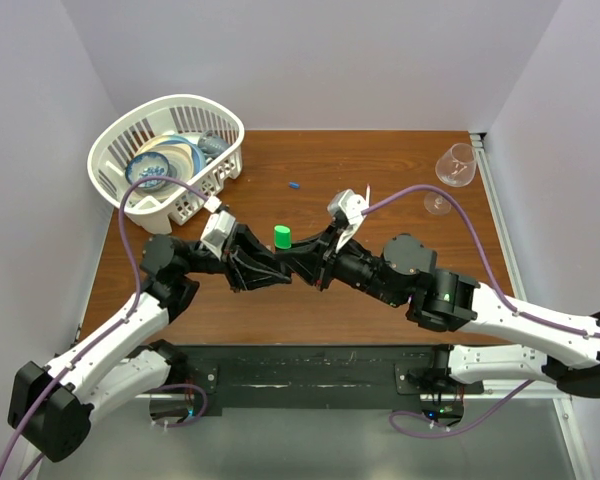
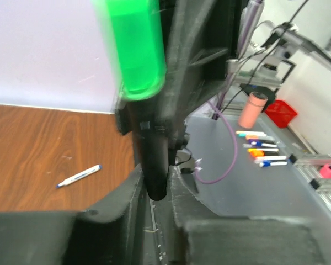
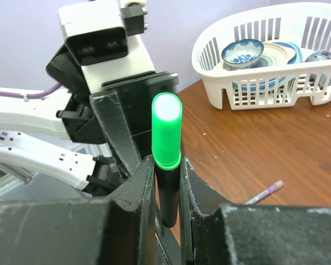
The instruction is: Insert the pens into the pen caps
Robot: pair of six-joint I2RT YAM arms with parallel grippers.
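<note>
Grips black marker (image 3: 168,204) upright in closed right end effector (image 3: 167,164) above tabletop (image 1: 380,170), green cap (image 3: 166,132) on top; left end effector (image 2: 155,185) just left, flanking lower barrel, hold and opening unclear.

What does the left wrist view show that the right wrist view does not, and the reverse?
Only the left wrist view shows a white pen with a blue end lying on the wooden table, and a row of coloured markers on a grey surface to the right. Only the right wrist view shows the white basket holding a blue-patterned bowl, and a thin purple pen on the table. Both show the black marker with a green top, upright close to the camera.
</note>
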